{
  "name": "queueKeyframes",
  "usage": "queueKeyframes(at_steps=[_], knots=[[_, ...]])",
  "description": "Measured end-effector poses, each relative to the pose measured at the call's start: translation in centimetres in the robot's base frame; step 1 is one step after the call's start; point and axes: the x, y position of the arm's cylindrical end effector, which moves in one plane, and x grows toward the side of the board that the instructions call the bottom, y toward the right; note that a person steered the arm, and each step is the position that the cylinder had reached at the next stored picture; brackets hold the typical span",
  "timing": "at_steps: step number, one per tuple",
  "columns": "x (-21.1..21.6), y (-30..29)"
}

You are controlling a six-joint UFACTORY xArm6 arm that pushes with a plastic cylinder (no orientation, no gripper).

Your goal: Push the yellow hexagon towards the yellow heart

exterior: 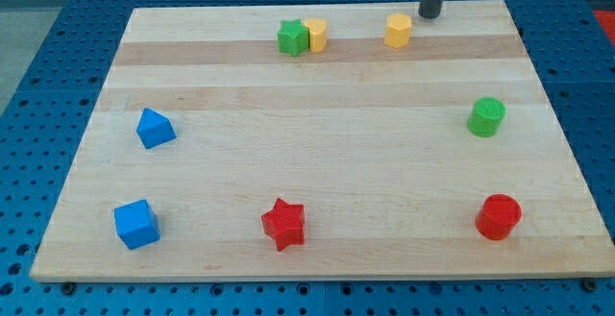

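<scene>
1. Yellow hexagon block (399, 30) sits near the far edge of the pale wooden bench (317, 162), towards the far right corner, flat on its base with a squat faceted body.
2. My tip (429, 14), the dark rod's lower end, stands just beside it on the view's right, slightly nearer the far edge; contact cannot be told.
3. Small yellow heart block (316, 35) lies along the same edge to the view's left, touching a green star block (292, 38).
4. No gripper shows, so its state cannot be told.
</scene>
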Motion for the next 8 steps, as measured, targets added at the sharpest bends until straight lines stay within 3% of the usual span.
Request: queueKeyframes(at_steps=[1,2,4,6,8], knots=[[0.1,-0.2],[3.6,-5.3],[7.2,-9.8],[6.2,-6.3],[7.9,-4.6]])
